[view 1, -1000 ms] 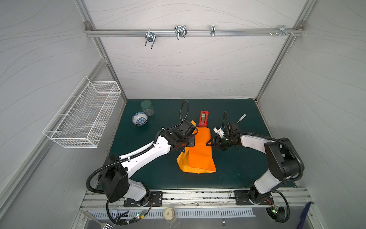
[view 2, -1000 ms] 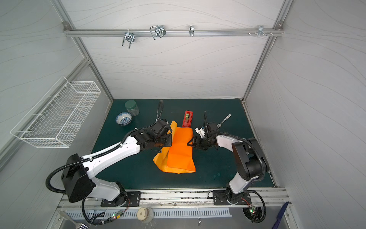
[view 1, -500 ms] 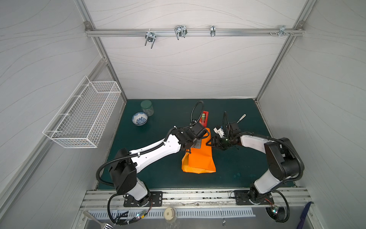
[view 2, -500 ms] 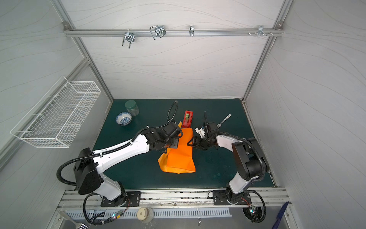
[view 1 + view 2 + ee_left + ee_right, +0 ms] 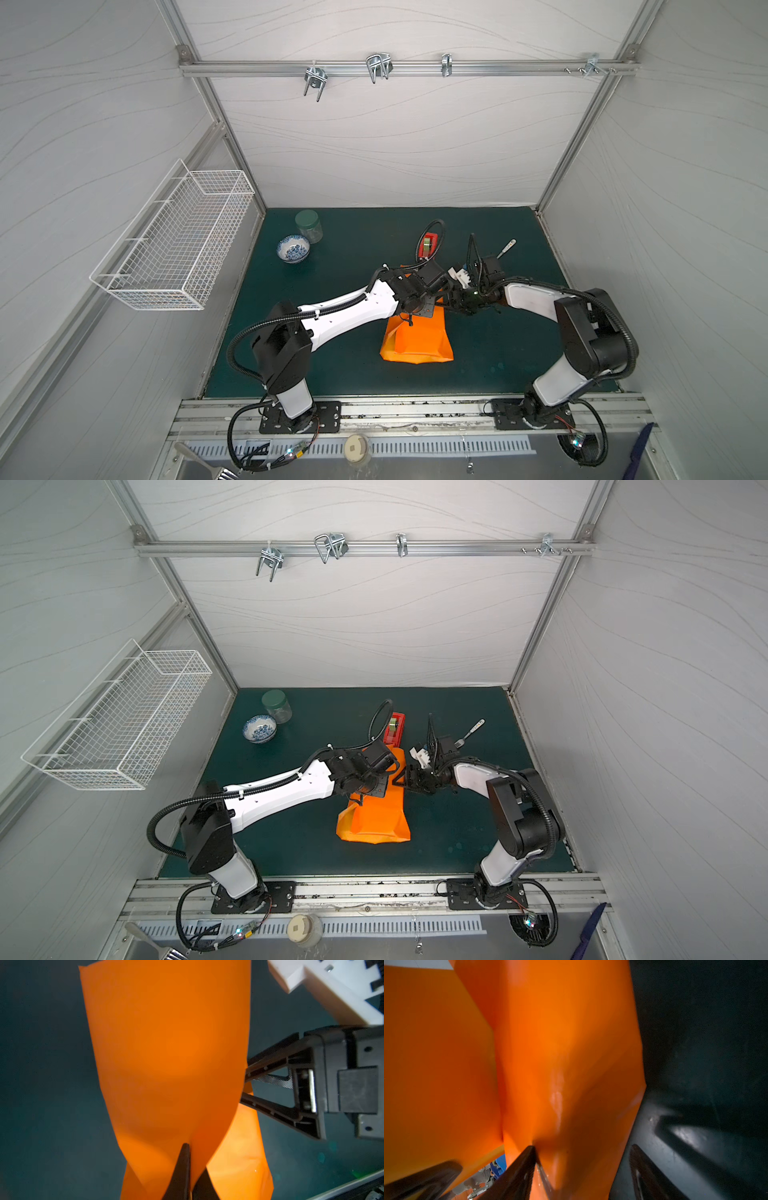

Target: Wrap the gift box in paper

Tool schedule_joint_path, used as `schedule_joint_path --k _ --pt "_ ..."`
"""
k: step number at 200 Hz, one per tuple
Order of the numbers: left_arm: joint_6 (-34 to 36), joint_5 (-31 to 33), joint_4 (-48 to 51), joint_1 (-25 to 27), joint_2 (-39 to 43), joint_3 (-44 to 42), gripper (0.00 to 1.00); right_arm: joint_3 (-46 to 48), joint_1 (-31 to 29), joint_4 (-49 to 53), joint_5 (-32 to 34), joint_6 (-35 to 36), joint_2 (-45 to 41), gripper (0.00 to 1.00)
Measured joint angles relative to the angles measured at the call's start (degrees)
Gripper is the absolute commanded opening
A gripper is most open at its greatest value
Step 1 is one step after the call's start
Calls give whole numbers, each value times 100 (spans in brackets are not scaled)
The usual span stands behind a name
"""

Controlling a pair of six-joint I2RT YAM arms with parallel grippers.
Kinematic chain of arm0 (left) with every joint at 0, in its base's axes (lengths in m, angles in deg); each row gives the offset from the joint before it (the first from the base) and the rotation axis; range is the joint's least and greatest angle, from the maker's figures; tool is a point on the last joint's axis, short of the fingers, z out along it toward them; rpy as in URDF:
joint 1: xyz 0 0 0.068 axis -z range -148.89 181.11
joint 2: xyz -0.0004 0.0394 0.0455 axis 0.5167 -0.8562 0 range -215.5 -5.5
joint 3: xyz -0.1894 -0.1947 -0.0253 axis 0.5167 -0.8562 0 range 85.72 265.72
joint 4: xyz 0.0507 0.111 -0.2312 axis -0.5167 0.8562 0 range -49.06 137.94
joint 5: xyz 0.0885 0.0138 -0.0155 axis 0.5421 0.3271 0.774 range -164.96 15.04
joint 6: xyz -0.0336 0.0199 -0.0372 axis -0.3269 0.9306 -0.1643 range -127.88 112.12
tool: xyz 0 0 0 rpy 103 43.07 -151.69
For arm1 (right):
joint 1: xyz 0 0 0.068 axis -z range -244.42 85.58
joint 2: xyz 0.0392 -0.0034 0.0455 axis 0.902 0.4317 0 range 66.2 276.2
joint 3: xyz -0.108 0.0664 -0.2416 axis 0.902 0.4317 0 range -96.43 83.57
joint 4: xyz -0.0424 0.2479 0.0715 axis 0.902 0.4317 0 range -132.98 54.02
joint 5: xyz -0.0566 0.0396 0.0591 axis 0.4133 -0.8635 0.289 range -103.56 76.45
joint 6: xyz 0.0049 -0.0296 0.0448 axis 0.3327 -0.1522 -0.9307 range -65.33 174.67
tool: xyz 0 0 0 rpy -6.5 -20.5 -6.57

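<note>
The large, bright orange sheet of glossy paper [image 5: 419, 343] lies folded into a bulky packet on the dark green counter [image 5: 332, 357], just right of centre in both top views. The left claw [image 5: 187, 1153] is pinched tight on an edge of this paper, and the sheet rises from it to fill the middle of the left wrist view. The right claw [image 5: 244, 1084] reaches in from the right of the frame with its jaws well apart and the paper's edge between them. In the right wrist view one finger [image 5: 519, 1169] touches the orange surface and the other stands over the counter beside it; whether they press on anything I cannot tell. Both claws are at the packet's upper end. The yellow-green gift box cannot be seen. A narrow red tape dispenser [image 5: 429, 245] stands just above the packet.
</note>
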Motion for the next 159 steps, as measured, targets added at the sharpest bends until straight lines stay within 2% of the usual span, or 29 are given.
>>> schedule_joint_path --k 79,159 --pt "-345 -503 -354 -28 -105 26 7 0 -2 -2 0 0 0 71" --pt "-542 -682 -422 -46 -105 -76 18 0 -2 -2 0 0 0 71"
